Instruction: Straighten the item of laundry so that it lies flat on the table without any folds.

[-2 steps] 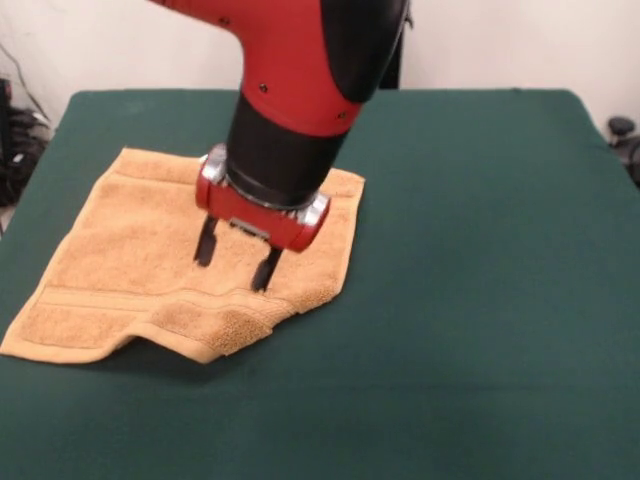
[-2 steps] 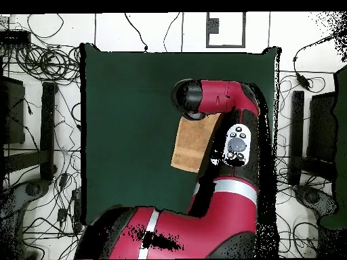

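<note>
On the left half of the green surface [image 1: 480, 300] as the front camera shows it, the towel [image 1: 120, 270] lies mostly spread, its far and left portions flat against the cloth. You can see the unfinished part at its near edge: the near right corner is turned back on itself into a thick doubled flap, and the hem beside it lifts slightly off the surface, casting a shadow. The woven band runs across the near end and disappears under that fold. So I judge the job largely done, with one fold left to open and smooth toward the front. Your jaws [image 1: 235, 255] stand spread, both dark prongs pointing down at the towel just behind the folded corner, pinching nothing; whether their tips touch the terry is hard to tell. In the overhead view the arm [image 2: 223, 101] covers much of the towel, leaving only one strip visible.
</note>
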Robot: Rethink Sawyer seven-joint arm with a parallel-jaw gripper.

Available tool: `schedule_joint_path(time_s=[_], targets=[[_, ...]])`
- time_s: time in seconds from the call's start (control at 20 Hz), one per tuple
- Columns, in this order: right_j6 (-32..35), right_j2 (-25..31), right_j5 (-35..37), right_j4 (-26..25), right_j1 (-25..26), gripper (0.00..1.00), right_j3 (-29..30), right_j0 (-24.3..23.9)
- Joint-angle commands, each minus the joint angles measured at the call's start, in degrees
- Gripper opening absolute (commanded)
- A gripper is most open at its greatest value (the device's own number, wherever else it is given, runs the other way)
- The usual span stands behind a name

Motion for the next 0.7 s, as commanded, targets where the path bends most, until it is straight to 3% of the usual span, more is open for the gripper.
schedule_joint_path(time_s=[0.05,0.4,0.7], targets=[[2.5,4.5,-13.4,-4.5,5.6,1.00,7.2,-1.0],[-3.0,9.7,-19.2,-5.4,6.1,1.00,8.5,-5.1],[-6.9,13.8,-18.9,-6.2,7.2,1.00,8.4,-8.3]])
